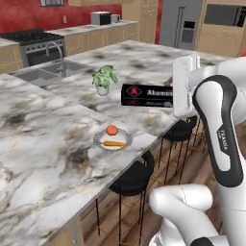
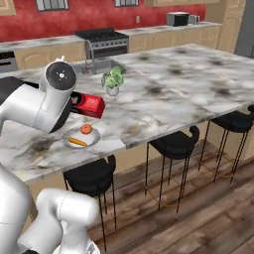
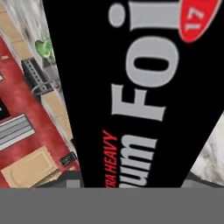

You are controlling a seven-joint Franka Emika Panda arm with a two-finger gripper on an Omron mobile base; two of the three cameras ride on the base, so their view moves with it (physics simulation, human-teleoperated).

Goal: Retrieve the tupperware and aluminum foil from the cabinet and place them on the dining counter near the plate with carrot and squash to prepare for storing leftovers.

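Left base view: gripper (image 1: 169, 93) jaws clamp the foil box (image 1: 146, 95) above the marble counter (image 1: 43, 144), at one o'clock from the plate (image 1: 113, 139) holding the carrot (image 1: 114, 143).

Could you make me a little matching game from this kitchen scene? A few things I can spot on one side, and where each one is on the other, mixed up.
Things:
1. aluminum foil
2. carrot
3. potted plant
4. black stool

Places:
A. on the floor, tucked under the edge of the dining counter
B. standing on the marble top, beyond the plate
C. up in the air above the marble, at the end of the robot's arm
D. lying on the white plate beside a round orange piece

Pairs: 1-C, 2-D, 3-B, 4-A
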